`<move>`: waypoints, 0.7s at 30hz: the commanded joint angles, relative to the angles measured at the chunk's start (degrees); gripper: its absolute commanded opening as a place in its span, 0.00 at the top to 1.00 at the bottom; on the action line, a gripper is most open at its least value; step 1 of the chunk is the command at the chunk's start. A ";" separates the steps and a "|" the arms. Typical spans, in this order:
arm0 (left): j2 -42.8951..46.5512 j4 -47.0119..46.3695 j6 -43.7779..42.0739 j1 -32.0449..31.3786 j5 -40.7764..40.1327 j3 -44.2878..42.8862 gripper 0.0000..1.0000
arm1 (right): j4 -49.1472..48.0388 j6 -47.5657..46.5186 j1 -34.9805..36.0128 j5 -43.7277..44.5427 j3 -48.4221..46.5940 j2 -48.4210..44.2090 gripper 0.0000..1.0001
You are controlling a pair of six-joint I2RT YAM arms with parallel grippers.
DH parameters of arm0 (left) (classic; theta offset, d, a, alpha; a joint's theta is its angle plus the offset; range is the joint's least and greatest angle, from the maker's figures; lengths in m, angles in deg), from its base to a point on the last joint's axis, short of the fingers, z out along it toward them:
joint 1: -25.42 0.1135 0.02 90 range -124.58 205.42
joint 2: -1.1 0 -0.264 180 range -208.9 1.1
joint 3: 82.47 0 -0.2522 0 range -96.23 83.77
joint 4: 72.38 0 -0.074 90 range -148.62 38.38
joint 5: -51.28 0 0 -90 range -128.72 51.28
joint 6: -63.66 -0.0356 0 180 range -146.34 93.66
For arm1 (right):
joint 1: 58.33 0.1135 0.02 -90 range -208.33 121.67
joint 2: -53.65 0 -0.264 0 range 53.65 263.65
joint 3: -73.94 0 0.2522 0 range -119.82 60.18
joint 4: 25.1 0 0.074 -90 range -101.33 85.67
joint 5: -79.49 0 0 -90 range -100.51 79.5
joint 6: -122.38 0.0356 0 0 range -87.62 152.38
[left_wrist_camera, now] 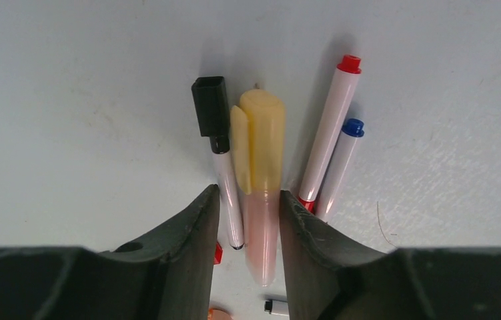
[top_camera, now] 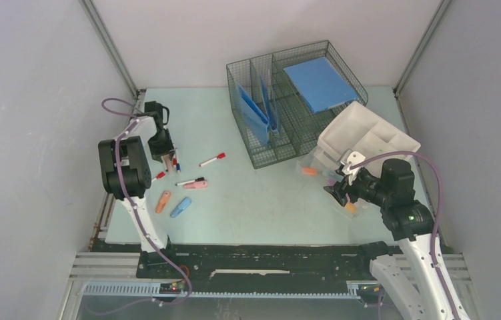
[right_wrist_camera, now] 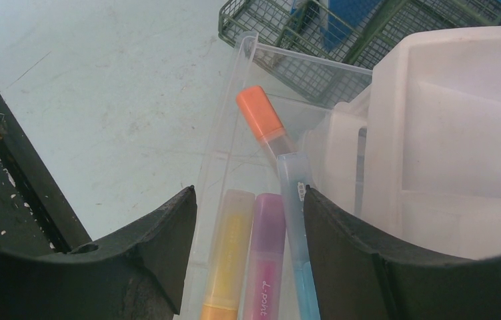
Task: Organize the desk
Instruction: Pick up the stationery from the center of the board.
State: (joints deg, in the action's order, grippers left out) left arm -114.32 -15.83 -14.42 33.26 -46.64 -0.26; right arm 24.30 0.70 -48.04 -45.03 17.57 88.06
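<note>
On the pale green desk (top_camera: 247,200), my left gripper (top_camera: 167,159) (left_wrist_camera: 249,193) points down at the far left. Its jaws stand snug on either side of a cream-capped pink highlighter (left_wrist_camera: 262,133) and a black-capped marker (left_wrist_camera: 211,113). Whether they squeeze the pair does not show. A red-capped marker (left_wrist_camera: 331,127) and a blue-capped marker (left_wrist_camera: 344,157) lie just right of them. My right gripper (top_camera: 338,193) (right_wrist_camera: 249,192) hangs open over a clear tray (right_wrist_camera: 234,133) that holds yellow (right_wrist_camera: 231,247), pink (right_wrist_camera: 266,253), blue (right_wrist_camera: 297,220) and orange-capped (right_wrist_camera: 261,113) highlighters.
Loose on the desk lie a red-capped marker (top_camera: 212,159), a pink highlighter (top_camera: 196,185), an orange one (top_camera: 163,201) and a blue one (top_camera: 181,207). A white organizer (top_camera: 367,137) leans by the clear tray. A wire basket (top_camera: 287,143) with blue folders stands at the back.
</note>
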 commanded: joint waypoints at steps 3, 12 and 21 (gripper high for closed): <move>1.83 0.02 -1.11 -0.97 -1.85 -2.39 0.59 | 0.31 -0.72 0.43 0.25 -1.16 0.39 0.32; 3.36 -0.06 -1.02 -2.20 -4.96 -2.03 0.51 | 0.35 -0.70 0.44 0.20 -1.16 0.43 0.32; 6.21 -1.24 -1.02 -3.51 -6.17 -0.95 0.51 | 0.44 -0.79 0.53 0.10 -1.16 0.41 0.32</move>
State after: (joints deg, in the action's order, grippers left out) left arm -112.26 -15.94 -14.49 30.63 -51.08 -0.26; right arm 24.50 0.68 -48.02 -45.03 17.57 88.30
